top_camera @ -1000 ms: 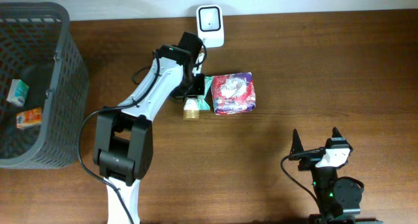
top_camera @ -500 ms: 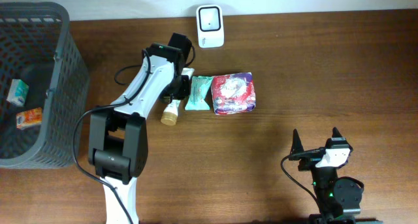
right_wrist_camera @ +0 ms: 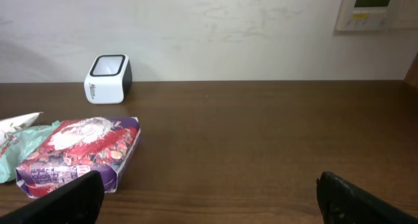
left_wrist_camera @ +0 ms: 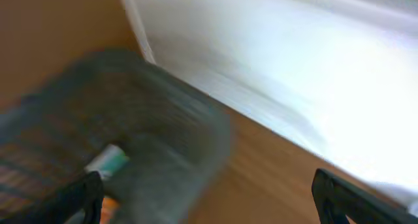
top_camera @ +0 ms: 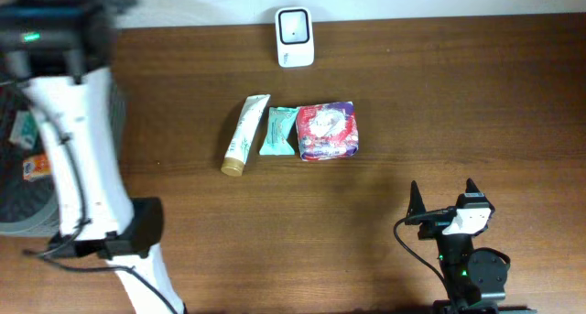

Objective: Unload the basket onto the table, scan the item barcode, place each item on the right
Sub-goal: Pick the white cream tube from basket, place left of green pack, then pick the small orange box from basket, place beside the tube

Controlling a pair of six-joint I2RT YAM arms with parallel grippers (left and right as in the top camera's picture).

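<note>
Nearest, toward the front right of the table (top_camera: 412,94), the right gripper (top_camera: 443,200) sits low with its fingers spread wide and nothing between them. Its own camera looks across bare wood toward the goods. Farther in, about mid-table, three items lie in a row. The tube (top_camera: 245,134) is on the left, at a slant, with its gold cap pointing to the front. The green packet (top_camera: 277,131) lies just beside it, and the red and purple packet (top_camera: 327,131) lies against the green one's right edge. No finger touches any of them. Off to the left, well apart from that row, the left arm (top_camera: 87,158) reaches over the grey basket (top_camera: 11,200) and hides much of it. A small orange box (top_camera: 37,166) shows inside. The left wrist view is blurred, yet it shows the left gripper (left_wrist_camera: 209,198) released, its two tips far apart with only the basket beneath. Farthest back, the white scanner (top_camera: 295,25) stands at the table's rear edge by the wall (right_wrist_camera: 228,28), its dark window facing up, well apart from the tube.
</note>
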